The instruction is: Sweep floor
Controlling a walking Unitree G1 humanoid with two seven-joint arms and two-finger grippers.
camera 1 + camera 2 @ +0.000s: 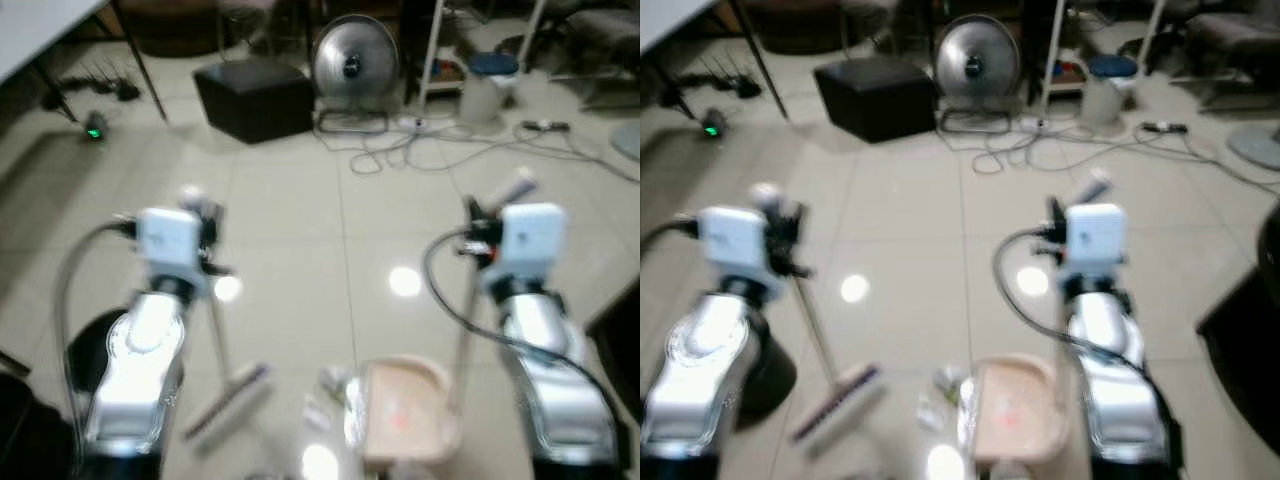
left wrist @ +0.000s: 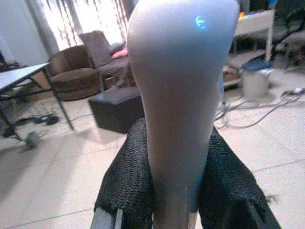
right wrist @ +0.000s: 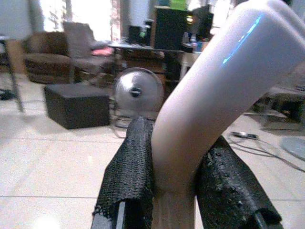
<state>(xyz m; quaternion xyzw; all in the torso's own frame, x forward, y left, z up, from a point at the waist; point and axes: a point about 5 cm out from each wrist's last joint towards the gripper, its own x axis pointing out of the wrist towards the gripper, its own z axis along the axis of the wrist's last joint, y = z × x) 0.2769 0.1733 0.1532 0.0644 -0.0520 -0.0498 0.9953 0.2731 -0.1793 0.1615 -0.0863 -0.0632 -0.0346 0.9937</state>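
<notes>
My left gripper (image 1: 200, 218) is shut on the pale handle of a broom (image 2: 183, 71), with its black fingers (image 2: 128, 176) pressed on both sides. The broom's stick slants down to the brush head (image 1: 230, 400) on the tiled floor. My right gripper (image 1: 488, 228) is shut on the curved handle top (image 3: 214, 90) of a long-handled dustpan. The beige pan (image 1: 402, 415) rests on the floor between my arms. Small white scraps of litter (image 1: 328, 388) lie between the brush head and the pan.
Ahead stand a black ottoman (image 1: 255, 98), a round floor fan (image 1: 352, 62) and a white bin with a blue lid (image 1: 490, 85), with loose cables (image 1: 420, 142) on the tiles. A table leg (image 1: 140, 60) stands at the far left. Dark furniture (image 1: 622, 330) is close on the right.
</notes>
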